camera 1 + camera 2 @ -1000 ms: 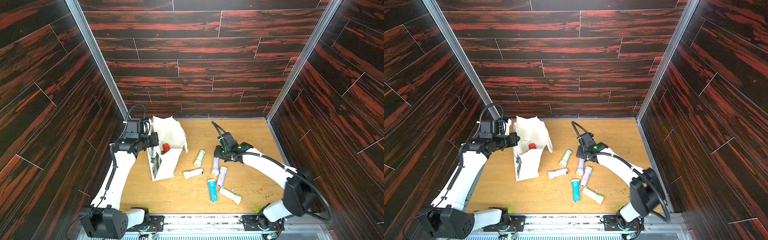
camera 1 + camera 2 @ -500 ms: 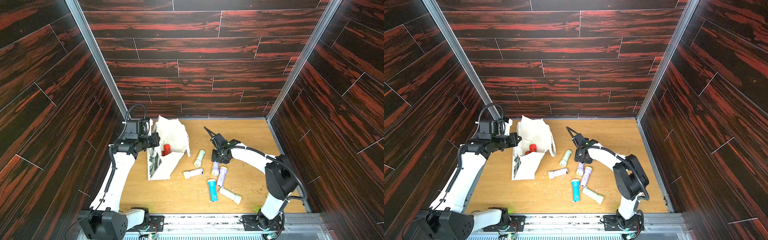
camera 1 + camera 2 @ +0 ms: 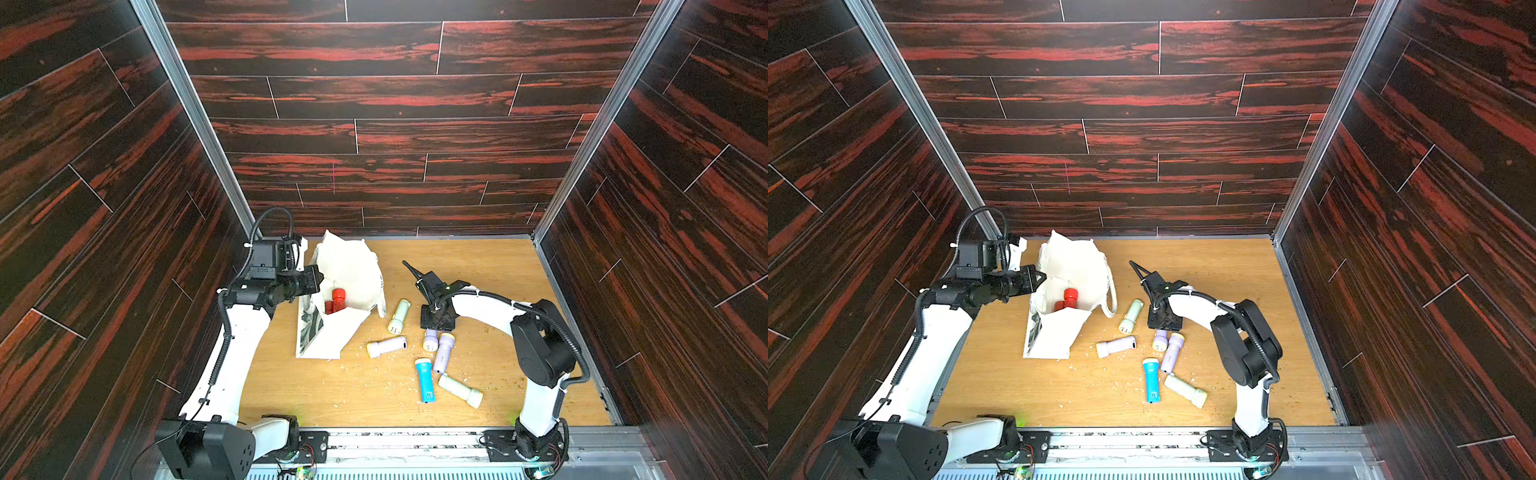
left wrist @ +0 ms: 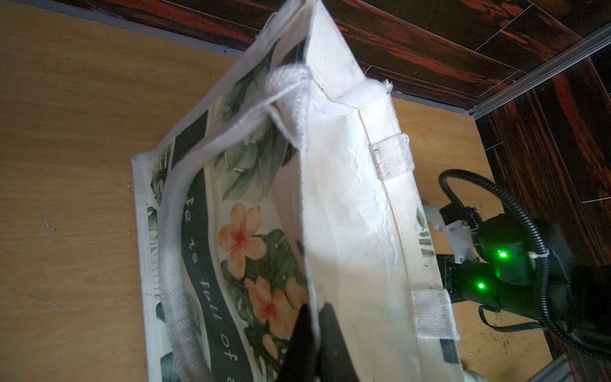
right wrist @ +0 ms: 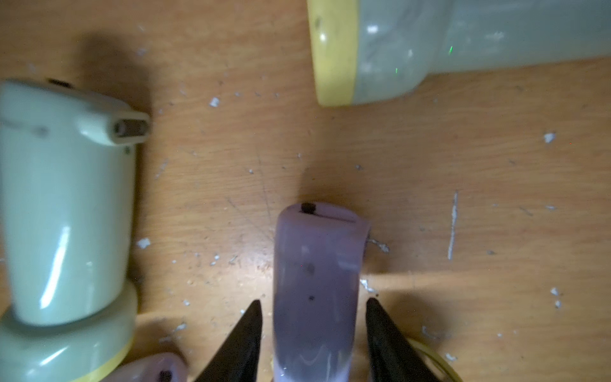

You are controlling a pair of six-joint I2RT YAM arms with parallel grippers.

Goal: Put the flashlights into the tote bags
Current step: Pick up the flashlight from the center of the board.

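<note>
Straddling the lavender flashlight [image 5: 317, 281], the right gripper [image 5: 312, 302] has its fingers [image 5: 244, 337] apart, one on each side of the barrel. A sliver of table shows at either side, so I judge the grip not yet made. A second ago this gripper hung above the cluster on a long, stretched arm. Since then the elbow has folded up, the gripper has come down to the wood, and the jaws have drawn in a little.

Out to one side of the fingers lies a pale green flashlight [image 5: 66, 215], and another pale one [image 5: 463, 43] lies beyond the fingertips. In a top view a second lavender flashlight [image 3: 444, 352] lies just beside the straddled one, with the blue flashlight [image 3: 425, 380] and a cream one [image 3: 460, 390] further off.

Across the table [image 3: 478, 270], the left gripper [image 4: 314, 314] is pinched tight on the rim of the tote bag [image 4: 347, 198], fingers together on the cloth. It has kept that hold over the last second, though the bag's walls have shifted shape slightly. The mouth gapes toward the right arm, with red flashlights [image 3: 338, 297] already inside.

The task looks partly done, with six flashlights left on the wood. The descent suggests the next pick is about to close; squeezing evenly matters, since the round barrel could roll into its neighbour
</note>
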